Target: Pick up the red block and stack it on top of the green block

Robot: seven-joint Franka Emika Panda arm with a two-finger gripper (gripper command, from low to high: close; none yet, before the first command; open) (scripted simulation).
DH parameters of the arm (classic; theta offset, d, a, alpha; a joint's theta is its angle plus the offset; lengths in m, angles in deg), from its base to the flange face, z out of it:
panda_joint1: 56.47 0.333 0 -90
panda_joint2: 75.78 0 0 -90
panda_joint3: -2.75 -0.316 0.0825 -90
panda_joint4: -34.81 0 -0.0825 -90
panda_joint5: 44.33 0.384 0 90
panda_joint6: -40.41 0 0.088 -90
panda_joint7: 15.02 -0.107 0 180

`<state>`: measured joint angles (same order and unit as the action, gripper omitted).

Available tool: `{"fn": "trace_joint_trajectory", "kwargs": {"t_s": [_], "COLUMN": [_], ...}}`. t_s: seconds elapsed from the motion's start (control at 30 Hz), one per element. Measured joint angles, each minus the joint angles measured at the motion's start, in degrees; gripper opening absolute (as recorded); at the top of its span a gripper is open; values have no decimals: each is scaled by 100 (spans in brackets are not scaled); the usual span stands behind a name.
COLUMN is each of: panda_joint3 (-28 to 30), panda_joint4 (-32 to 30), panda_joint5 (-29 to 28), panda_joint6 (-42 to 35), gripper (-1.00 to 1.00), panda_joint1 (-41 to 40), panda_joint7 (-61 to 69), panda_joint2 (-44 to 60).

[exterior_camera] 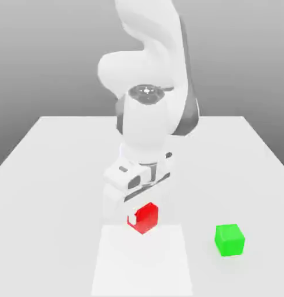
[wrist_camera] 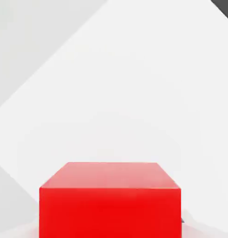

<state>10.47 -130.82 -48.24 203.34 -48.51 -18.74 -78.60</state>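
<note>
The red block (exterior_camera: 146,218) is pinched between the gripper's (exterior_camera: 142,218) closed jaws; it should be lifted gently, straight up, clear of the green block (exterior_camera: 229,240)

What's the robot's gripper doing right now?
The gripper is closed on the red block.

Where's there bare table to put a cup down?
Bare table lies between the white patch and the green block, and along the exterior view's left side. It's crowded around the gripper and red block.
</note>
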Motion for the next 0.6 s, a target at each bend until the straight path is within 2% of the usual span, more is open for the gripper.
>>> {"fn": "trace_joint_trajectory", "kwargs": {"t_s": [0.1,0.27,0.33,0.47,0.5,0.6], "panda_joint3": [-249,-935,-991,-878,-869,-869], "panda_joint4": [228,1041,1189,1265,1272,1272], "panda_joint5": [179,365,389,358,348,347], "panda_joint6": [-347,-1019,-901,-205,-83,-83], "gripper": [-100,-100,-100,-100,100,100], "panda_joint1": [450,1836,2117,2059,2058,2058], "panda_joint7": [29,-156,-191,-232,-240,-240], "panda_joint2": [-107,39,308,1079,1209,1209]}}
